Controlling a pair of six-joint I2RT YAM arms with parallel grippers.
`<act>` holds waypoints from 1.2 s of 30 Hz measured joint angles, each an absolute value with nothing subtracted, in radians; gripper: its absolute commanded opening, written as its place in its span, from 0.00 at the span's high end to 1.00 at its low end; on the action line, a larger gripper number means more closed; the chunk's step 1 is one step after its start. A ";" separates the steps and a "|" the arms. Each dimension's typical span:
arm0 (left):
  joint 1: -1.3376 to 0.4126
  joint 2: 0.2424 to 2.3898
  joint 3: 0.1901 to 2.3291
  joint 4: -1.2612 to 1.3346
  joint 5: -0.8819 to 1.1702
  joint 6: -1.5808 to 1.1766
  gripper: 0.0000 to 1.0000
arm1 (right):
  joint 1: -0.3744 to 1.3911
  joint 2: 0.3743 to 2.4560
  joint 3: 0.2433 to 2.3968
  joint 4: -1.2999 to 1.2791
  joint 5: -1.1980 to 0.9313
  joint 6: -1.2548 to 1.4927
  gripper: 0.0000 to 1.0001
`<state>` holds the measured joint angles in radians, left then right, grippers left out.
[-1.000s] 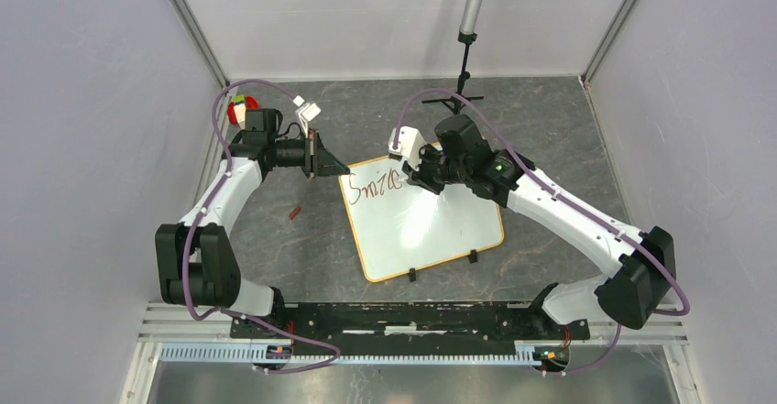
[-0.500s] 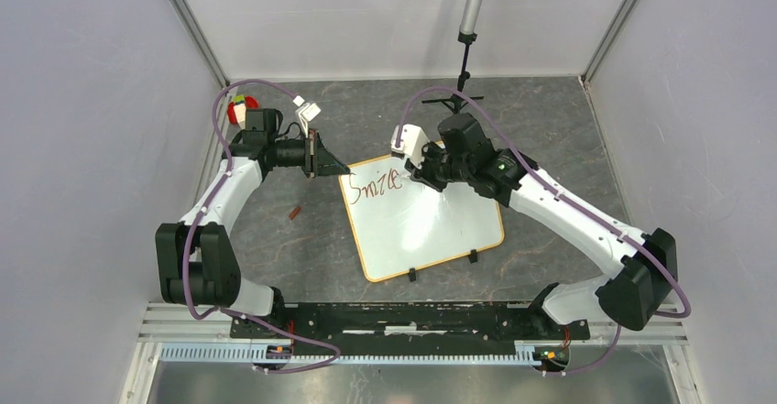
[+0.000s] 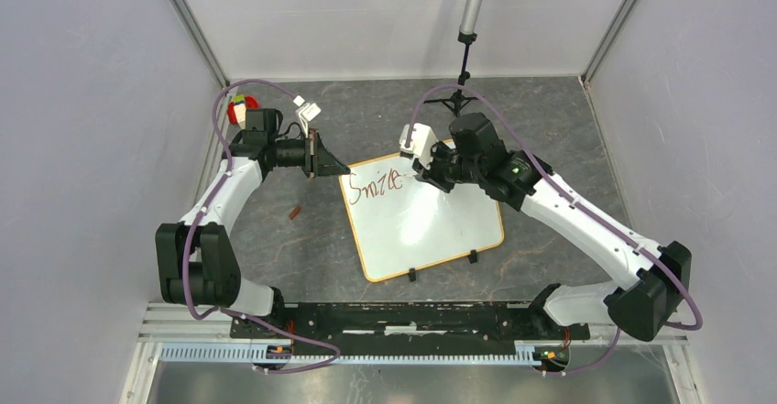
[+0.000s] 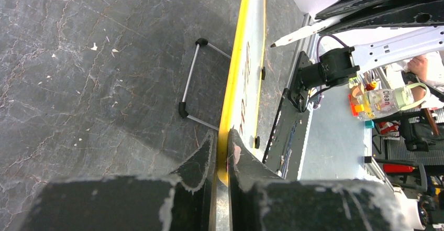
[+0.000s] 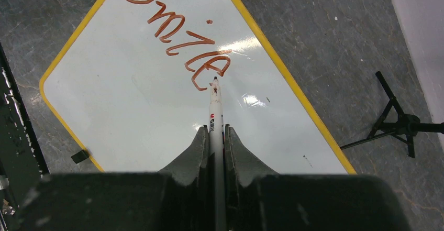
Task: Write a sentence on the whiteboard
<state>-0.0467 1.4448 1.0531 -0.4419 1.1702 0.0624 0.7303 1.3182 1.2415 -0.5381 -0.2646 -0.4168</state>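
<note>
Top external view showed us the big gray table [image 3: 568, 138] first, with the whiteboard [image 3: 431, 230] propped up at a slant in the middle of it, turned a bit crooked. We thought the whiteboard was light, thin and stiff. Its face looked smooth and slippery, so it could slide on the table when pushed. The best place to hold it looked to be its frame [image 4: 234, 58], not the white part. The left pincer [image 4: 221, 139] was closed on that frame at the far left corner. The right pincer [image 5: 215, 131] was closed tight around a thin marker [image 5: 215, 108], gripping it partway up so the tip poked out. Only the start of the sentence [image 3: 379, 182] was there, one red word, "Smile". The marker's tip was at the last letter, and we could not tell if it touched.
</note>
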 measured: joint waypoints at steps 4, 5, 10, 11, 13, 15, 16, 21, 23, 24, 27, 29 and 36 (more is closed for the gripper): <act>-0.047 1.445 1.053 -0.442 1.172 0.062 0.98 | 0.730 1.290 1.225 -0.537 -0.268 -0.417 1.00; -0.047 1.445 1.053 -0.442 1.172 0.062 0.98 | 0.730 1.285 1.215 -0.537 -0.268 -0.417 1.00; -0.047 1.445 1.053 -0.442 1.172 0.062 0.97 | 0.730 1.284 1.174 -0.540 -0.250 -0.417 1.00; -0.047 1.445 1.053 -0.442 1.172 0.062 0.98 | 0.730 1.285 1.170 -0.540 -0.245 -0.417 1.00; -0.047 1.445 1.053 -0.442 1.172 0.062 0.98 | 0.730 1.287 1.168 -0.539 -0.238 -0.417 1.00; -0.047 1.445 1.053 -0.442 1.172 0.062 0.97 | 0.730 1.290 1.168 -0.537 -0.233 -0.417 1.00; -0.047 1.445 1.053 -0.442 1.172 0.062 0.97 | 0.730 1.291 1.168 -0.535 -0.231 -0.417 1.00; -0.047 1.445 1.053 -0.442 1.172 0.062 0.98 | 0.730 1.293 1.168 -0.531 -0.227 -0.417 1.00; -0.047 1.445 1.053 -0.442 1.172 0.062 0.98 | 0.730 1.295 1.168 -0.531 -0.225 -0.417 1.00; -0.047 1.445 1.053 -0.442 1.172 0.062 0.97 | 0.730 1.297 1.168 -0.529 -0.224 -0.417 1.00; -0.047 1.445 1.053 -0.442 1.172 0.062 0.97 | 0.730 1.306 1.168 -0.521 -0.216 -0.417 1.00; -0.047 1.445 1.053 -0.442 1.169 0.062 0.97 | 0.730 1.308 1.164 -0.515 -0.207 -0.417 1.00; -0.047 1.445 1.053 -0.440 1.158 0.062 0.98 | 0.731 1.308 1.155 -0.502 -0.200 -0.417 1.00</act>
